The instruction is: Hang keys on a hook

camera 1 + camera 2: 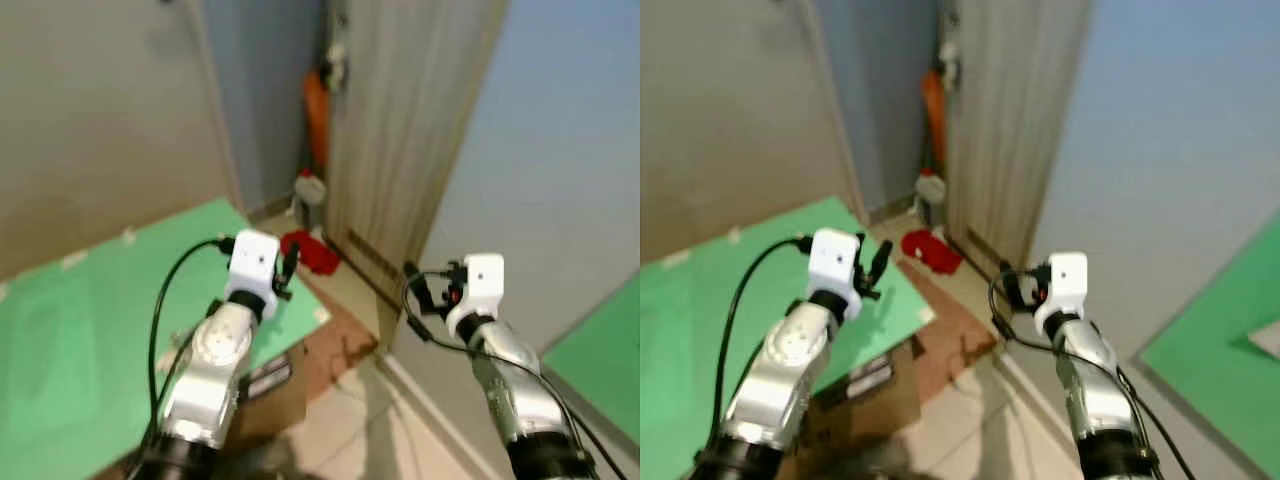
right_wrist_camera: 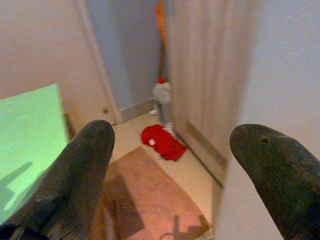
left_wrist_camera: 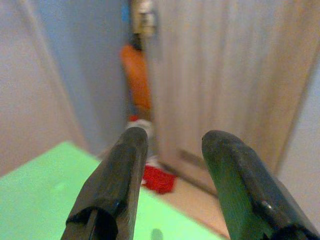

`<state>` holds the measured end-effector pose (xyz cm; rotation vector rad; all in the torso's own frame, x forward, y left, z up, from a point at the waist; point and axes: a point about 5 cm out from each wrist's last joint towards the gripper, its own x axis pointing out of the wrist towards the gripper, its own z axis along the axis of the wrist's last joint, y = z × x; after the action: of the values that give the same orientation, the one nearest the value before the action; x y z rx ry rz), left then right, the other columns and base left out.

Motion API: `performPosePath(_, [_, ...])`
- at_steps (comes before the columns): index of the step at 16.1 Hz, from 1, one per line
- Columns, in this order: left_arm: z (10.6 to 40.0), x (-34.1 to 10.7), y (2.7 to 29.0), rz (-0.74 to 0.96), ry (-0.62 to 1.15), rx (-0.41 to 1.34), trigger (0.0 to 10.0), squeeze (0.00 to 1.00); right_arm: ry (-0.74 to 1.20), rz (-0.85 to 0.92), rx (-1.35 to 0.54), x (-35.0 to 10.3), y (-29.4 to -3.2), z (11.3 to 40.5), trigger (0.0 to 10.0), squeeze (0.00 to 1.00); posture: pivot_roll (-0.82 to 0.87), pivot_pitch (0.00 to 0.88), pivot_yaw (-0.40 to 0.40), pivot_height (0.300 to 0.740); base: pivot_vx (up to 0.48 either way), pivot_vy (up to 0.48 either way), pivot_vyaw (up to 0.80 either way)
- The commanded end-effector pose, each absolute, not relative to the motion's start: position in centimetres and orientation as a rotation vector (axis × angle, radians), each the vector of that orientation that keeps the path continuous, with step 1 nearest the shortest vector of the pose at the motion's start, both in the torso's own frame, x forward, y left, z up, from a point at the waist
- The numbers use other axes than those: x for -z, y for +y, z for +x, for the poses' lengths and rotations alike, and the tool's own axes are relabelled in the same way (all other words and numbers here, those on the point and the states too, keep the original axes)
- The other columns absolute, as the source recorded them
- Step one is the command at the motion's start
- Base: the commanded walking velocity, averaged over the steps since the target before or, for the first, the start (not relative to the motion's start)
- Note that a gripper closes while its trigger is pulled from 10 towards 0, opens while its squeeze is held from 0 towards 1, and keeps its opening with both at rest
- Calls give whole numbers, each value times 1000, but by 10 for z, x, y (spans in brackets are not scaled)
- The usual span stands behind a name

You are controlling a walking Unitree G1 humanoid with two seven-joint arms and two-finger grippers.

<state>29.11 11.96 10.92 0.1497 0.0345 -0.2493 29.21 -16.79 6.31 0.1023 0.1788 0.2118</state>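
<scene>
Nearest to you, both arms are reaching forward at about chest height. Your left gripper is holding its two black fingers apart with nothing between them, and your right gripper is spreading its fingers even wider, also with nothing in them.

Below the arms, a flattened cardboard box is lying on the floor beside a brown mat, and a green table top is to your left. Further on, a red cloth is lying crumpled on the tiles, close to the foot of a wooden door. Behind it a white bottle with a red cap is standing in the corner, and something orange is hanging or leaning in the gap between the door and the blue-grey wall.

You are carrying no keys, and I cannot make out keys or a hook anywhere; the pale blurred shape high beside the door might be a fitting, but I cannot tell.

The risk from here is walking on while the view is blurring: you could catch a foot on the cardboard or the mat edge, or clip the door edge with the right arm, which is already near it. Searching with wide-open fingers also invites snagging the hanging orange thing.
</scene>
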Motion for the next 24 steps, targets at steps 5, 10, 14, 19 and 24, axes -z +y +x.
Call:
performPosePath(5, [292, -107, 127, 207, 25, 222, 10000, 0, 168, 96, -238, -67, -164, 294, 10000, 0, 7, 0, -13, 740, 0, 0, 625])
performPosePath(10, [292, -105, 133, 190, 41, 202, 10000, 1000, 169, 100, -238, -65, -158, 295, 10000, 0, 19, 0, -9, 740, 0, 0, 636])
performPosePath(14, [297, -107, 134, 211, 31, 213, 10000, 1000, 161, 73, -220, -66, -159, 297, 10000, 0, 17, 0, -3, 740, 0, 0, 634])
performPosePath(19, [302, -110, 135, 172, 29, 222, 10000, 0, 150, 43, -191, -67, -164, 298, 10000, 0, 11, 0, -2, 740, 0, 0, 115])
performPosePath(24, [302, -109, 121, 196, 35, 305, 10000, 0, 147, 152, -151, -72, -162, 301, 10000, 0, 7, 0, 2, 740, 434, 115, 0])
